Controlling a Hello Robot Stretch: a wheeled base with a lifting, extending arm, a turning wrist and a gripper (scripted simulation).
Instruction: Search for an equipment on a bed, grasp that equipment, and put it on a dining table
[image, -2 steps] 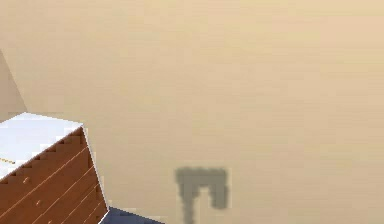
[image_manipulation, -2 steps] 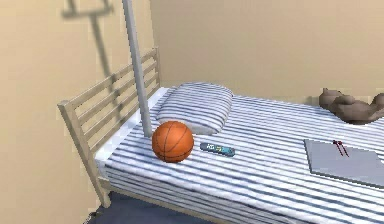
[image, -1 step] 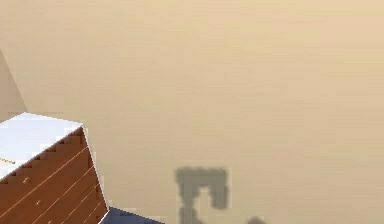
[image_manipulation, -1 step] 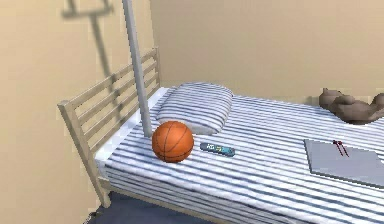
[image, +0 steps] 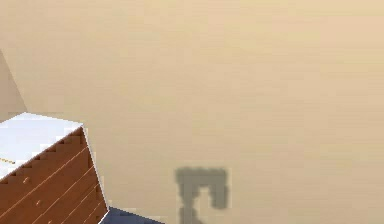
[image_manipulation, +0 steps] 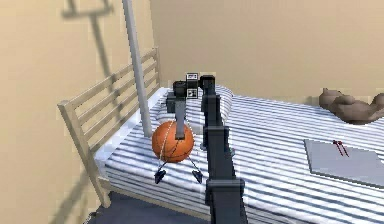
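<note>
Plain tan wall (image: 230, 80) ahead, brown wooden dresser (image: 50, 185) with white top at forward view's lower left, dark blue floor (image: 130, 217) beneath; arm side view: striped-sheeted bed (image_manipulation: 280, 125), pale slatted headboard (image_manipulation: 75, 120), grey pole (image_manipulation: 131, 50) near the tan corner.

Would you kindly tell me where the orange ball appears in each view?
Arm side view: the orange ball is left of centre, at the headboard end of the striped bed, by the gripper.
Forward view: beige wall and a wooden dresser at lower left.
Shared landmark: the beige wall.
</note>
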